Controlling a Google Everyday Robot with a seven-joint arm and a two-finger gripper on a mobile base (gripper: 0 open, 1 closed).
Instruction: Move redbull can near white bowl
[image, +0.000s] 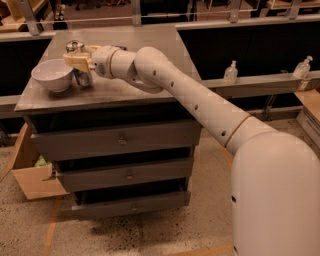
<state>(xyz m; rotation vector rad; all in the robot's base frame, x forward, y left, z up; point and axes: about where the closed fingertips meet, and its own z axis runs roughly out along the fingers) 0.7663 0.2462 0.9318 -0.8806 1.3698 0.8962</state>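
The redbull can (76, 47) is a slim silver can standing upright on the grey cabinet top (150, 85), at its back left. The white bowl (51, 75) sits just left of the can, almost touching it. My gripper (74, 60) reaches in from the right at the end of the long white arm. Its cream fingers (77, 62) are opening around the can's middle. The can's lower part (83, 79) shows below the fingers and seems to rest on the top.
The cabinet has three drawers (120, 142) in its front. A cardboard box (30, 175) lies on the floor at the left. Two clear pump bottles (230, 72) (302, 67) stand on a ledge at the right. My white base (275, 195) fills the lower right.
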